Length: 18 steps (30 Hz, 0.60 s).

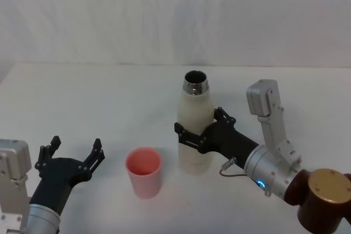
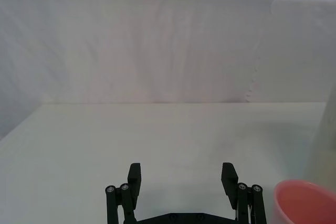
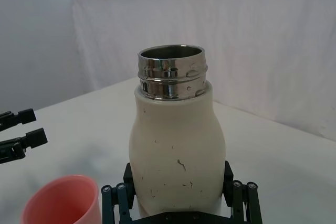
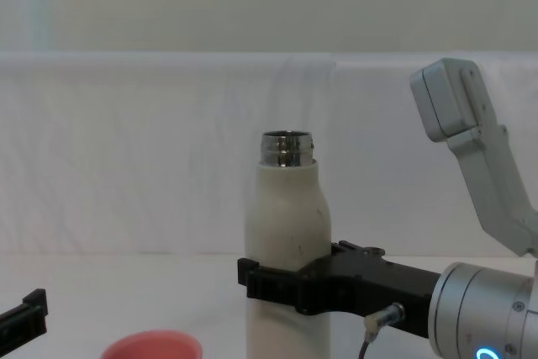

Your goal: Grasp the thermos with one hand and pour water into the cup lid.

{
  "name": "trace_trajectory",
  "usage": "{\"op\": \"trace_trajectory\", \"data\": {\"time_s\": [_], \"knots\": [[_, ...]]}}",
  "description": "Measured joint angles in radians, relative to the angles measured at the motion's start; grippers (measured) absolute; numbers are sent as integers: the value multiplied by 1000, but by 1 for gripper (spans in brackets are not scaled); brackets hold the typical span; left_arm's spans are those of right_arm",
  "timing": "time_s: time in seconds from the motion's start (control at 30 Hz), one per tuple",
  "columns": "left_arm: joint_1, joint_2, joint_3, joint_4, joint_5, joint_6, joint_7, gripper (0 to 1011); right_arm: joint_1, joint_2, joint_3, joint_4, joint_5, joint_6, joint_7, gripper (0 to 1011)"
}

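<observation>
The thermos (image 1: pixel 195 127) stands upright on the table (image 1: pixel 109 91), its long axis vertical and its open steel neck pointing straight up. It sits around the middle of the surface, nearer the front edge than the back. The right gripper (image 1: pixel 198 130) reaches in from the front right corner and is clamped around the bottle's lower body, one finger on each side, so the bottle sits between the jaws with the wrist to its right. The cup lid (image 1: pixel 144 171) stands upright just beside the bottle on its left, apart from it, mouth up; its inside looks bare and dry. The bottle's contents cannot be seen through the dark neck. The left gripper (image 1: pixel 74 154) rests near the front left corner, fingers spread wide and holding nothing, well apart from the cup lid.
</observation>
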Motion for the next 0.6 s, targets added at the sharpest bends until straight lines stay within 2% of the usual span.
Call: {"op": "trace_trajectory", "data": {"time_s": [0.27,0.47,0.6], "knots": [[0,0,0,0,0,0,0,1001,-30,17,8,-52,-48,-14,-44,961],[0,0,0,0,0,0,0,1001,-47,37,13,-105,-119,-12,-77,961],[0,0,0,0,0,0,0,1001,-50,56,12,-139,-187,4,-98,961]]}}
